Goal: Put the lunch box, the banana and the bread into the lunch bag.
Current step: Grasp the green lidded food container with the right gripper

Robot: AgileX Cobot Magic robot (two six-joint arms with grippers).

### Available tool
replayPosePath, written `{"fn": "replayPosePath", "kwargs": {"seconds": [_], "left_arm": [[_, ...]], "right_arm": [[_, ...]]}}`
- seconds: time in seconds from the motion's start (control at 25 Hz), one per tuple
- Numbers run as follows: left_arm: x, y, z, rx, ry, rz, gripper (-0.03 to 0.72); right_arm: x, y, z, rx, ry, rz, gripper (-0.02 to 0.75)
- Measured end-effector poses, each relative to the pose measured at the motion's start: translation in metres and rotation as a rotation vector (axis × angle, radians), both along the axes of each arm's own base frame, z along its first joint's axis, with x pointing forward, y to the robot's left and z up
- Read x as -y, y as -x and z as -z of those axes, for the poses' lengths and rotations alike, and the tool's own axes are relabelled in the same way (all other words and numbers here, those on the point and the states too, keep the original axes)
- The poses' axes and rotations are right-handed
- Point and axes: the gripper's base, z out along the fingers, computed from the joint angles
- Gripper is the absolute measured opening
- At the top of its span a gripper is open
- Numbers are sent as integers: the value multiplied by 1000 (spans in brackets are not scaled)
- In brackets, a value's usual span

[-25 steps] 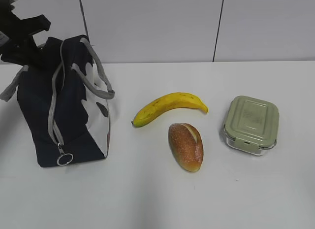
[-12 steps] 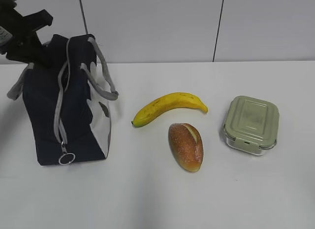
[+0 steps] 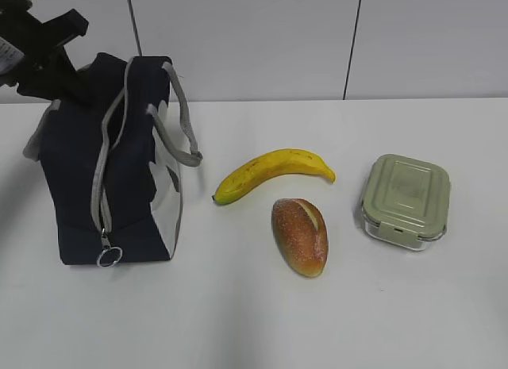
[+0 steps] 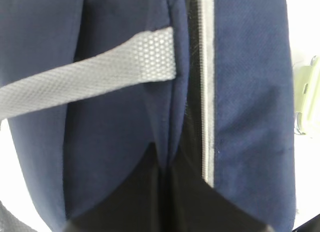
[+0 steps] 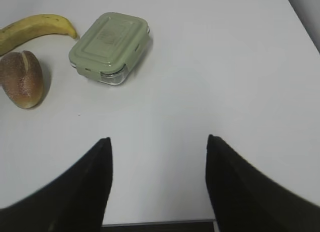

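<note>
The navy lunch bag (image 3: 71, 178) stands at the left of the table, its grey zipper band (image 3: 103, 178) running down to a ring pull (image 3: 107, 256). My left gripper (image 3: 57, 82) is at the bag's top left edge. In the left wrist view this gripper (image 4: 162, 162) is shut on a fold of the bag's navy fabric (image 4: 250, 92), beside a grey handle (image 4: 100, 77). The banana (image 3: 270, 172), the bread (image 3: 300, 236) and the green-lidded lunch box (image 3: 405, 201) lie to the right on the table. My right gripper (image 5: 159, 139) hangs open over bare table, nearer than the lunch box (image 5: 109, 46).
The white table (image 3: 262, 321) has bare room in front of the items and to the right of the lunch box. A pale panelled wall (image 3: 254, 36) closes off the back. The table's near edge (image 5: 160, 224) lies just under my right gripper.
My left gripper has moved right with the bag's top, so the bag stands straighter and its handles have swung right. Banana, bread and lunch box have not moved.
</note>
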Motion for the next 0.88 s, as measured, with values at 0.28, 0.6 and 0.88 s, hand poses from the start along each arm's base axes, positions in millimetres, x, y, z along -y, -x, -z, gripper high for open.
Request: {"fn": "replayPosePath", "kwargs": {"seconds": [0.28,0.6,0.88], "left_arm": [[0,1,0,2,-5,18,-3],[0,1,0,4,-7,28,-3],[0,1,0,3,-8,32,-3]], "right_arm": [[-1,-15,-15,-2,-29,-13,439],[-6,-88,-45,-70,-163,-51,440],[-13,-158,-42,-288,-303,-101,440]]}}
